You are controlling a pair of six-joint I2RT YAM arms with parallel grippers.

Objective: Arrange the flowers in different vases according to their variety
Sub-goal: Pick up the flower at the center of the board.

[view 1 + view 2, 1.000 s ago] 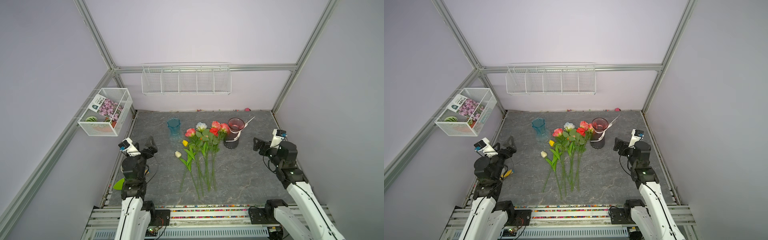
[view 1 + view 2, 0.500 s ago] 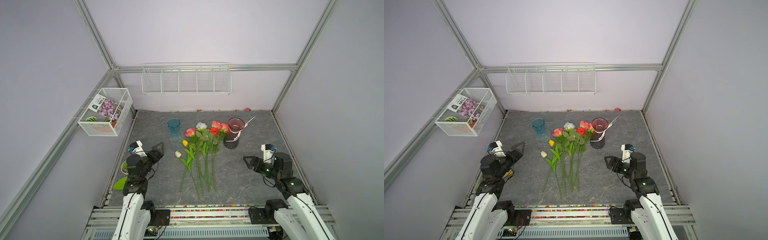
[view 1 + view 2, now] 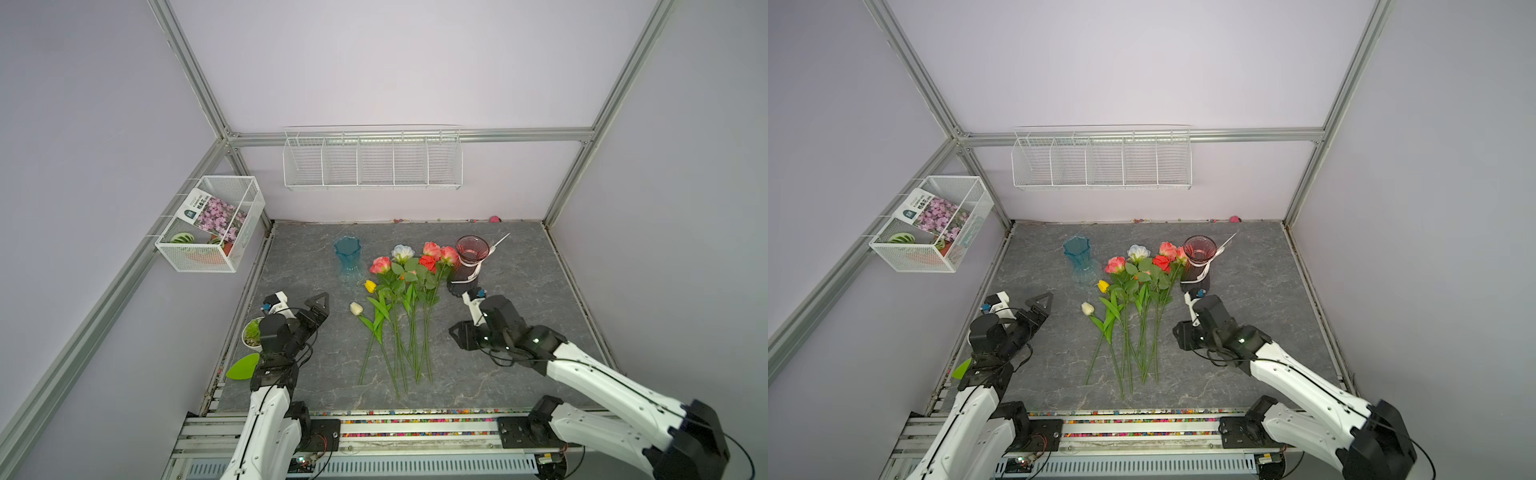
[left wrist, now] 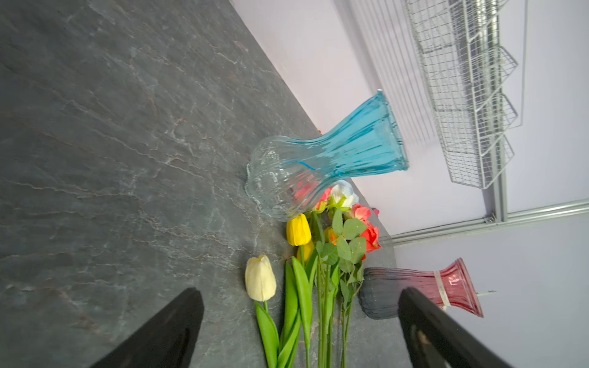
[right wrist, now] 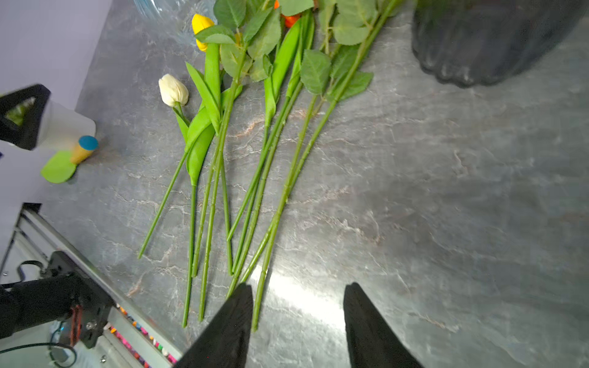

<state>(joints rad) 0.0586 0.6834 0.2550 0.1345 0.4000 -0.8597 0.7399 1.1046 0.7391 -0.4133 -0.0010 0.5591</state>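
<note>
The right tool (image 5: 299,286) is pictured over the grey counter (image 3: 519,291). Its black fingers (image 5: 229,325) are held partly apart and nothing is clamped between them. The flowers (image 5: 315,70) are spread out in front of it, and the cut end of one green stem is seen just beside a finger. The left tool (image 4: 299,293) is held wide apart and empty, and is pointed at the flower heads from the opposite side.

Between the two arms the flowers are laid flat in a loose fan, with stems crossing near the front edge and heads turned towards the back wall. A cream tulip (image 3: 356,308) and a yellow tulip (image 3: 370,286) are placed on the left arm's side. The coral-pink, red and white-blue roses (image 3: 427,262) are set farther back. Every stem is on the counter and none is in a vase.

The teal-blue vase (image 3: 347,257) is shown upright just beyond the tulips. The pink-maroon vase (image 3: 467,266), tied with white ribbon, is shown upright just beside the roses. A small potted succulent (image 3: 252,332) is seen at the counter's edge, by the left arm.
</note>
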